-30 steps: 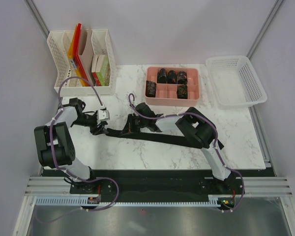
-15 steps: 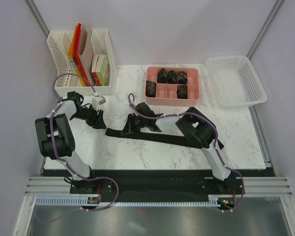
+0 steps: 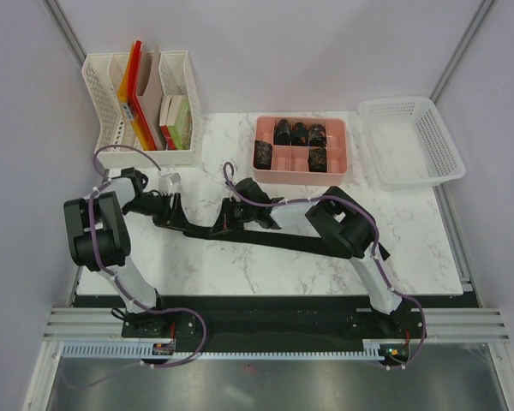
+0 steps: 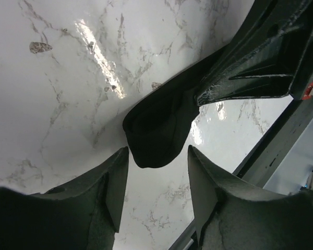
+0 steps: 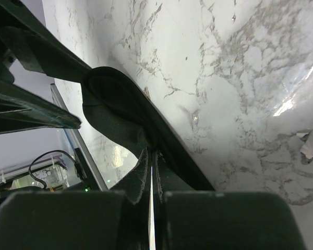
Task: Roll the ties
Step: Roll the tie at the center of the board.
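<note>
Slipping is risked: the tie (image 3: 274,239) is pinched by the right gripper (image 5: 150,152), its nine-o'clock end ungripped by the spread left gripper (image 4: 157,152).

No legible text or labels

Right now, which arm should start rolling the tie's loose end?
Left. The left tool, open, sits at the end of the tie; the right tool is shut on it farther along, probably best kept as anchor.

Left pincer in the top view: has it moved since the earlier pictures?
Hardly. The left pincer has turned, but its fingers are still at about the same place in the view.
</note>
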Robot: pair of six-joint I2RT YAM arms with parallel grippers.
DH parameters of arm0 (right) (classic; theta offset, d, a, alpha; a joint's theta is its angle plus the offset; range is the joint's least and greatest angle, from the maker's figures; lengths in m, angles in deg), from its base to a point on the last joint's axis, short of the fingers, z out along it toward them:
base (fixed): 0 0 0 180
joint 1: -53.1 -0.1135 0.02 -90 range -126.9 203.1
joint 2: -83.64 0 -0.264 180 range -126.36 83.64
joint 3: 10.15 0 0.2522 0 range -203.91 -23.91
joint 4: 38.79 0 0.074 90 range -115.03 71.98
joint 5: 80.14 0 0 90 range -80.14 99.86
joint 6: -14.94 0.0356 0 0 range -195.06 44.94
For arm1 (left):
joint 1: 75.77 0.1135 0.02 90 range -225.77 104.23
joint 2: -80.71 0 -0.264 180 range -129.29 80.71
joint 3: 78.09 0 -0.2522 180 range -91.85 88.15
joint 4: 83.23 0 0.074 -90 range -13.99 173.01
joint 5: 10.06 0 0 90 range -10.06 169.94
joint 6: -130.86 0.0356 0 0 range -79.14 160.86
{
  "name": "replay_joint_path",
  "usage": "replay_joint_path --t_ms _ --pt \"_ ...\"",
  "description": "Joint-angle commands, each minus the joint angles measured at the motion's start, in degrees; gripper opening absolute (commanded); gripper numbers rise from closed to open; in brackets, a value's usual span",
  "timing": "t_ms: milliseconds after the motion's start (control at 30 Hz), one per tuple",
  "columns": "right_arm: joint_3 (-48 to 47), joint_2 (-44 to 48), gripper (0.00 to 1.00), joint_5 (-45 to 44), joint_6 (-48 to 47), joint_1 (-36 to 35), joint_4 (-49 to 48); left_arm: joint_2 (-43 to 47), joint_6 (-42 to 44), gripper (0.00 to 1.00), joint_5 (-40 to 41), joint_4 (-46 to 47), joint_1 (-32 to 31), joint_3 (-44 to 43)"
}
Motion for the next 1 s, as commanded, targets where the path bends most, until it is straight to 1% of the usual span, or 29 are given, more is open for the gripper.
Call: replay_joint_path --t_ms 0,67,100,133,233,300,367,400,500,533,600,700,967 --pt "-0.4 -2.7 0.0 -3.9 -0.8 0.0 4.2 -1.2 -4.4 0.52 1.9 2.5 -1.0 0.5" --pt "-0.5 -2.8 0.0 -3.9 -0.8 0.0 4.1 -1.2 -5.6 0.47 4.8 3.6 -1.4 0.9" --pt "-0.7 -2.9 0.0 -3.9 -0.5 0.0 4.0 -1.3 -6.3 0.42 6.0 3.9 -1.4 1.0" --pt "-0.7 -3.0 0.0 -3.9 -0.5 0.0 4.0 -1.0 -7.0 0.33 8.2 4.4 -1.5 1.1" --pt "-0.8 -3.2 0.0 -3.8 -0.4 -0.1 3.9 0.4 -9.1 0.21 11.1 5.5 -1.5 1.2" --pt "-0.9 -3.2 0.0 -3.7 -0.4 -0.1 3.7 1.1 -9.9 0.17 12.9 5.6 -2.0 1.3" --pt "-1.0 -3.3 0.0 -3.7 -0.2 -0.1 3.6 2.7 -10.6 0.15 15.4 5.6 -3.3 1.7" --pt "-1.0 -3.3 0.0 -3.7 -0.1 -0.1 3.5 3.4 -10.8 0.15 17.2 5.7 -3.7 1.8" --pt "-1.1 -3.5 0.0 -3.9 0.2 -0.1 3.4 6.3 -12.1 0.22 21.1 6.3 -6.1 2.2" --pt "-1.1 -3.5 0.0 -3.9 0.3 -0.1 3.4 7.0 -12.6 0.29 21.6 6.3 -6.9 2.3" --pt "-1.0 -3.5 0.0 -3.9 0.4 -0.1 3.3 9.2 -12.9 0.34 22.8 6.3 -7.7 2.4" --pt "-1.0 -3.6 0.0 -3.9 0.6 -0.1 3.4 10.2 -13.7 0.36 23.0 6.3 -8.0 2.3" --pt "-1.0 -3.7 0.0 -3.9 1.0 0.0 3.5 9.2 -14.4 0.38 21.4 5.8 -7.9 2.1"
